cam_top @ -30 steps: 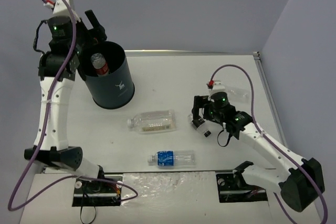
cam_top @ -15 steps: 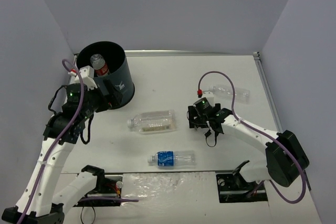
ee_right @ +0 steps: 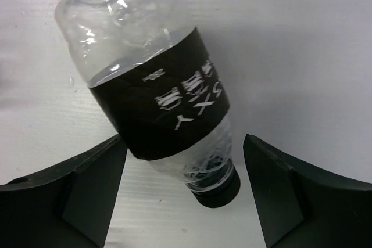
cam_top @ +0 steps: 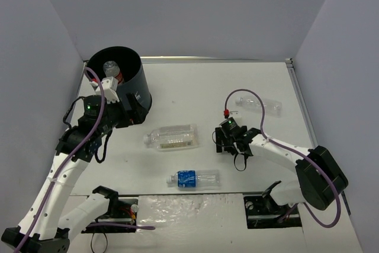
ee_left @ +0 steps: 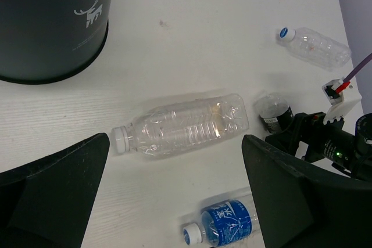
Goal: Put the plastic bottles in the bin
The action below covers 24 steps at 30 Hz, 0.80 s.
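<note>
Top view. Bin (cam_top: 125, 96) stood upright at 10 o'clock on the table (cam_top: 195, 87), white logo facing 5 o'clock. A red-label bottle (cam_top: 112, 73) was inside it, base up, against the wall at 10 o'clock.

Ribbed bottle (cam_top: 172, 137) lay flat near table centre, cap toward 9 o'clock. Blue-label bottle (cam_top: 194, 178) lay flat at 5 o'clock from it, apart from it, cap also toward 9 o'clock. Plain bottle (cam_top: 260, 103) lay at 2 o'clock on the table, well apart from the rest.

Left gripper (cam_top: 127, 111) hung just beside the bin wall at its 6 o'clock side. Left wrist view: pincer (ee_left: 175, 139) spread wide and held nothing; the ribbed bottle (ee_left: 183, 125) lay on the table below it, bin (ee_left: 52, 27) at 10 o'clock, blue-label bottle (ee_left: 226, 227) at 5 o'clock, plain bottle (ee_left: 314, 46) at 2 o'clock.

Right gripper (cam_top: 224, 139) was down at the table at 3 o'clock from the ribbed bottle. Right wrist view: pincer (ee_right: 185, 140) wide, one finger on each side of a black-label bottle (ee_right: 157, 103) that lay flat on the table with its black cap toward 6 o'clock. A gap showed between the bottle and the finger at 3 o'clock; contact with the finger at 9 o'clock could not be told. In the left wrist view the same bottle (ee_left: 274, 113) lay at 3 o'clock from the ribbed one, just beside it.
</note>
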Motion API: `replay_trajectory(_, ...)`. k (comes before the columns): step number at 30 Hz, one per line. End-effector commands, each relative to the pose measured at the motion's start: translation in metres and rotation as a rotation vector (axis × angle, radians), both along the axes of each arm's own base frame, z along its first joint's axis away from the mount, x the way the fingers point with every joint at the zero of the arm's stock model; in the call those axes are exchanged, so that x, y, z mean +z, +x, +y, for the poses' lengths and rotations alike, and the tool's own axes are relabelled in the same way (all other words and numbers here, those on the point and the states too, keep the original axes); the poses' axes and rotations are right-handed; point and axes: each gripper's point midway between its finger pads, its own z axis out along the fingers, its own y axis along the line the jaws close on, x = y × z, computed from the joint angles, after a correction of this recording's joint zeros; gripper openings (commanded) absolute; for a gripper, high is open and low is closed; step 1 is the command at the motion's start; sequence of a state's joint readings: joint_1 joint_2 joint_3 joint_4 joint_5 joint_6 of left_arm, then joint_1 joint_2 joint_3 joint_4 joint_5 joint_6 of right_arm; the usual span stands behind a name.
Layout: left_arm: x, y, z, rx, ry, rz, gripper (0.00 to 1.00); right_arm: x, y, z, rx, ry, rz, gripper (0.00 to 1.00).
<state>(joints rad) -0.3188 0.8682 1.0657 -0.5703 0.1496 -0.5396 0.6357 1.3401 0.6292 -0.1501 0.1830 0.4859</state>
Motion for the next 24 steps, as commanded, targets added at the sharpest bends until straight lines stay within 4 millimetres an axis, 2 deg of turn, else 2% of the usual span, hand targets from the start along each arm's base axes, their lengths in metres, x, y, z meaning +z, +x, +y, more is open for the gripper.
replay_trajectory(1, 0.029, 0.008, -0.005, -0.026, -0.019, -0.106, 0.97, -0.006, 0.001, 0.009, -0.013, 0.047, 0.001, 0.69)
replay_trajectory(5, 0.031, 0.008, -0.002, -0.012, -0.02, -0.119, 0.97, -0.006, 0.0, 0.008, -0.023, 0.056, -0.005, 0.49)
replay_trajectory(9, 0.031, 0.009, -0.003, -0.011, -0.019, -0.117, 0.97, -0.002, -0.002, 0.01, -0.019, 0.078, -0.018, 0.38)
replay_trajectory(14, 0.027, 0.012, -0.011, -0.034, -0.048, -0.095, 0.97, 0.016, 0.0, 0.019, 0.042, 0.118, -0.079, 0.19)
replay_trajectory(17, 0.028, 0.014, -0.026, -0.078, -0.09, -0.095, 0.97, 0.042, 0.005, 0.039, 0.143, 0.165, -0.16, 0.11)
replay_trajectory(22, 0.033, 0.012, -0.078, -0.249, -0.177, -0.121, 0.97, 0.094, 0.006, 0.084, 0.34, 0.284, -0.307, 0.07)
replay_trajectory(24, 0.036, 0.01, -0.101, -0.307, -0.194, -0.122, 0.97, 0.121, 0.007, 0.104, 0.414, 0.365, -0.366, 0.07)
